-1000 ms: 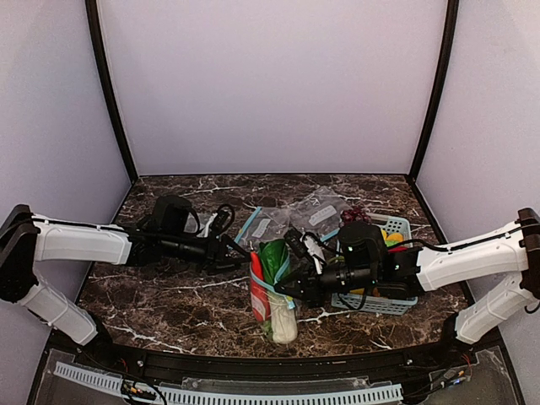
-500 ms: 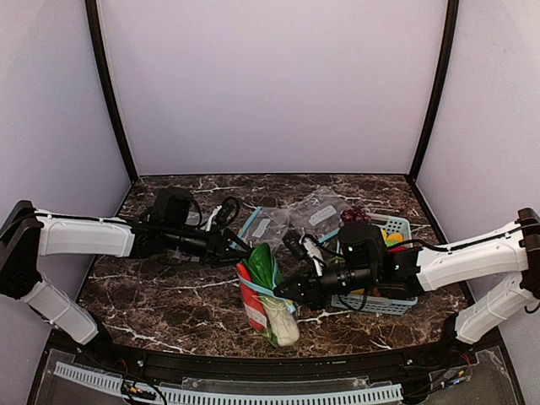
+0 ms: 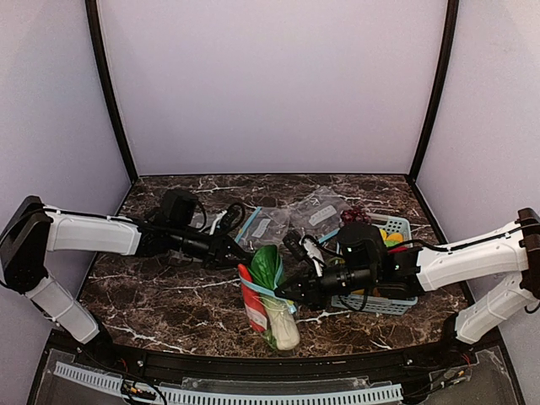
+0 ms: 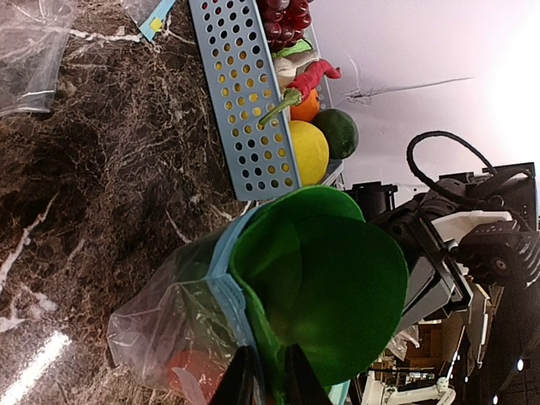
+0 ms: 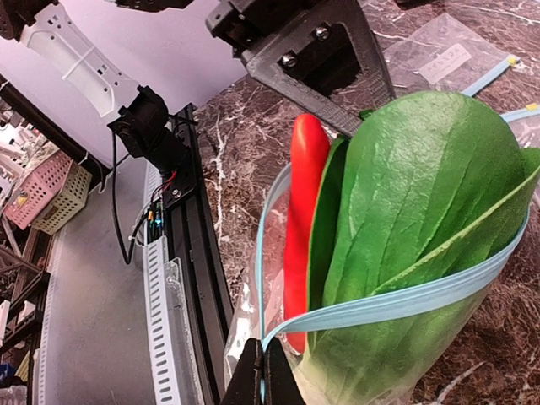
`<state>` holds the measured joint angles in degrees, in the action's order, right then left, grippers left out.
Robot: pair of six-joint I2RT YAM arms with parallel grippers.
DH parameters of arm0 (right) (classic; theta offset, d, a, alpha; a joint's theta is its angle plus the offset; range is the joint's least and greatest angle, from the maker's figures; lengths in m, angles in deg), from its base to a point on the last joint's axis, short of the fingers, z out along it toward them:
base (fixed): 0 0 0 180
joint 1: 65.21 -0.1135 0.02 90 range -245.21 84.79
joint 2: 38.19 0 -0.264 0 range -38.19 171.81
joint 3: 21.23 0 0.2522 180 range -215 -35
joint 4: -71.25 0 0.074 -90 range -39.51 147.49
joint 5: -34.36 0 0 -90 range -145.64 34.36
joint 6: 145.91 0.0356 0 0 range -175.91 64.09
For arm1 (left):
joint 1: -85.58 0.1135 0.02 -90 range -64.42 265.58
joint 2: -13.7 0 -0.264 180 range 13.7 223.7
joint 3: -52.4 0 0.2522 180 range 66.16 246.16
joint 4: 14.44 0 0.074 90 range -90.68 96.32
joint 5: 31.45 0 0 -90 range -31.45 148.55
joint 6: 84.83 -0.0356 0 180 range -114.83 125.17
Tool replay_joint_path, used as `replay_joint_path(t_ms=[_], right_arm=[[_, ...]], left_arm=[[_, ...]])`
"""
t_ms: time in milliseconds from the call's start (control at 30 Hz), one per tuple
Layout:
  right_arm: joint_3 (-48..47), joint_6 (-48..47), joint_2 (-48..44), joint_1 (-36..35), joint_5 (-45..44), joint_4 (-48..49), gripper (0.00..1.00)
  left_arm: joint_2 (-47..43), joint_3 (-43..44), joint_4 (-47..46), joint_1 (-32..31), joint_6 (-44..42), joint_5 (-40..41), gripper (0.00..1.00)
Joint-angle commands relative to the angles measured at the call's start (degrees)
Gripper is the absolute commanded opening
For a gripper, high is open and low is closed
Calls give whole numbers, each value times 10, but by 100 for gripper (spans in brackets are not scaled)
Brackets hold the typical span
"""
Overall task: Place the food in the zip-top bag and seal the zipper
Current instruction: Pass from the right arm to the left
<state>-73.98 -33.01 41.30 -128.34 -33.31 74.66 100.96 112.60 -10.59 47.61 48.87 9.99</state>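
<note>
1. Between the fingertips of the right gripper (image 5: 261, 371), which are pressed together, the light-blue zipper (image 5: 396, 304) is pinched at one side of the mouth of the zip-top bag (image 4: 160, 321).
2. From that pinch the zipper is seen running away from the right gripper in two strands, one across the front of the leaves and one round behind the red-orange vegetable, so the mouth is held unsealed.
3. Just beyond the right gripper's fingers the leafy vegetable (image 5: 405, 194) is lodged in the bag, its green leaves standing out past the zipper line.
4. Beside the leaves, on the side away from the right gripper's pinch, the red-orange vegetable (image 5: 299, 202) is set upright inside the bag, its tip likewise past the strip.
5. At the opposite side of the mouth the left gripper (image 4: 270, 375) is applied: its fingers are drawn close on the bag's edge, with a sliver of green leaf seen between them.
6. In the top view the bag is stretched between the two grippers, and its filled body with the white stalk lies nearer the arm bases than either of them.
7. Beyond the bag from the left gripper, a blue perforated basket (image 4: 240, 93) is seen on the marble table (image 4: 93, 169), well apart from its fingers, holding grapes (image 4: 283, 13), a lemon (image 4: 308, 152) and a lime (image 4: 337, 132).
</note>
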Motion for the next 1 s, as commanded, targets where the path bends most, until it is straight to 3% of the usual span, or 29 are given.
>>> replay_joint_path(t_ms=[0,67,133,200,300,400,667,967], right_arm=[[-2,22,-25,-5,-63,-19,0],[-12,31,-46,-5,-103,-48,3],[-34,38,-62,-5,-136,-86,17],[-55,39,-74,-6,-158,-114,24],[-98,42,-74,-10,-203,-176,48],[-148,35,-66,-23,-255,-228,62],[-248,51,6,-62,-357,-308,69],[-284,22,75,-108,-394,-302,74]], left_arm=[[-38,-21,-43,3,5,1,3],[-58,-28,-55,3,0,18,1],[-78,-33,-62,3,-9,34,1],[-96,-39,-78,3,-12,45,1],[-122,-52,-93,-4,-20,66,1],[-141,-57,-81,-24,-54,108,1],[-176,-83,-54,-43,-76,202,1],[-184,-103,-62,-47,-70,214,1]])
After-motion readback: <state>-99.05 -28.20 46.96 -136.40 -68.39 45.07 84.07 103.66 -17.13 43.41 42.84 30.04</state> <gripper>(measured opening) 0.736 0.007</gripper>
